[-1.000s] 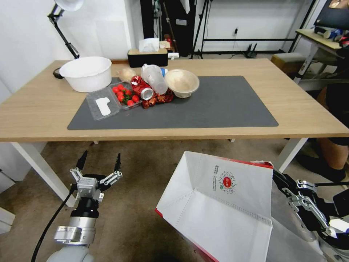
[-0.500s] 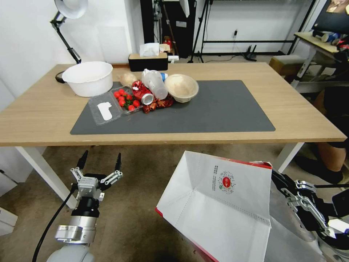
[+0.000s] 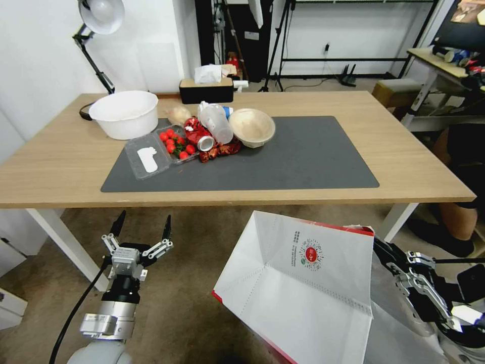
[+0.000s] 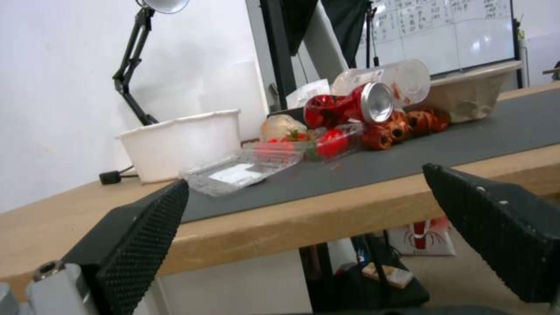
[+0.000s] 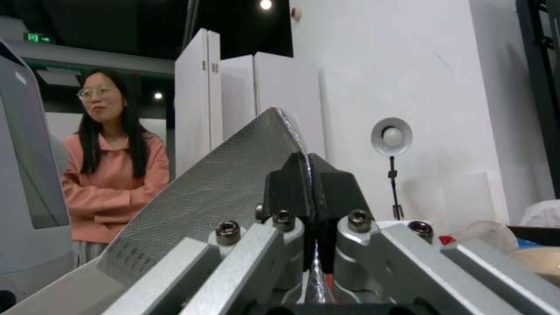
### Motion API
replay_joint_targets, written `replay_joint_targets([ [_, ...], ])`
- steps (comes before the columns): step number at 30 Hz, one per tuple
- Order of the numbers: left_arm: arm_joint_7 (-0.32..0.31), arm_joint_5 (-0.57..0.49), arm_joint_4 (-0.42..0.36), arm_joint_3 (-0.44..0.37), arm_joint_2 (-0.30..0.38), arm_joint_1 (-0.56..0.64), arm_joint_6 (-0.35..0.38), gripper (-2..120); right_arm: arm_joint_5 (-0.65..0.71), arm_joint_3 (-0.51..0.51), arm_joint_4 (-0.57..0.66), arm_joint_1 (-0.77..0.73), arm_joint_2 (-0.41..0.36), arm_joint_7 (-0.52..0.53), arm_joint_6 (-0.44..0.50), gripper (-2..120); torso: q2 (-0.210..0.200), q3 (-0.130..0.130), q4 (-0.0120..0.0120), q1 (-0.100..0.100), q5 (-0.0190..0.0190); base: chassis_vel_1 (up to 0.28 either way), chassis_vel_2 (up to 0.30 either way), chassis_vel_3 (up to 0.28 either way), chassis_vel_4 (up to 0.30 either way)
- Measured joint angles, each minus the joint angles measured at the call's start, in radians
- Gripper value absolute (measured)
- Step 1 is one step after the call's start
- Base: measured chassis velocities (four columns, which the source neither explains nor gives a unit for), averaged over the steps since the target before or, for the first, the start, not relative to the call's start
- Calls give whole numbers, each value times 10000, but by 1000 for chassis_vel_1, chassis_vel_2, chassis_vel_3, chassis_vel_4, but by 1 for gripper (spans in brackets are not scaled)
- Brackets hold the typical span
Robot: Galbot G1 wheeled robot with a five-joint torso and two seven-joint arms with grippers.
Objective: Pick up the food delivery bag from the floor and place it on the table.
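Gripping the foil-lined edge of the food delivery bag (image 3: pixel 303 288), the right claw (image 3: pixel 385 252) is clenched on it, its two dark fingertips (image 5: pixel 309 186) pressed together over the silver lining in the right wrist view. The bag is hanging off the floor (image 3: pixel 187 303), in front of the surface (image 3: pixel 414 151) and below its near edge, toward the right corner. Its white front panel is facing up toward the head camera, showing the small round red logo (image 3: pixel 310 254), and a red side panel is showing along its lower rim.

The left claw (image 3: pixel 143 225) is hovering below the near edge of the surface toward its left side, well apart from the bag, with its fingers spread wide and holding nothing. In the left wrist view, its two black ribbed fingers (image 4: pixel 146 227) are standing far apart with the near edge of the surface between them.

On the surface, a dark grey mat (image 3: pixel 303 162) is lying across the middle. Clustered at the mat's far left corner are a clear tray of strawberries (image 3: pixel 174 144), a red can (image 3: pixel 202 139), a plastic bottle (image 3: pixel 214 120) lying on its side and a beige bowl (image 3: pixel 251 126). A white plastic bowl (image 3: pixel 124 114) is sitting just beyond the mat's left end, and a black tissue box (image 3: pixel 206 90) is standing at the far edge.
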Motion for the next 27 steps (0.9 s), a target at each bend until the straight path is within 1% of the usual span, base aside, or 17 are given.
replay_joint_targets([
  [16, -29, -15, 122, 0, -47, -16, -56, 100, -6, -15, -99, 18, 14, 2, 82, 0, 691, 402, 0, 291, 0, 0, 0, 0, 0],
  [22, -79, -80, 161, -1, -31, -19, -160, 100, 25, 39, -129, 2, -7, -32, 91, 0, 996, 583, 0, 413, 0, 0, 0, 0, 0],
  [27, -148, -136, 157, -2, -15, -44, -276, 100, 38, 44, -130, 4, -16, -37, 93, 0, 1174, 685, 0, 488, 0, 0, 0, 0, 0],
])
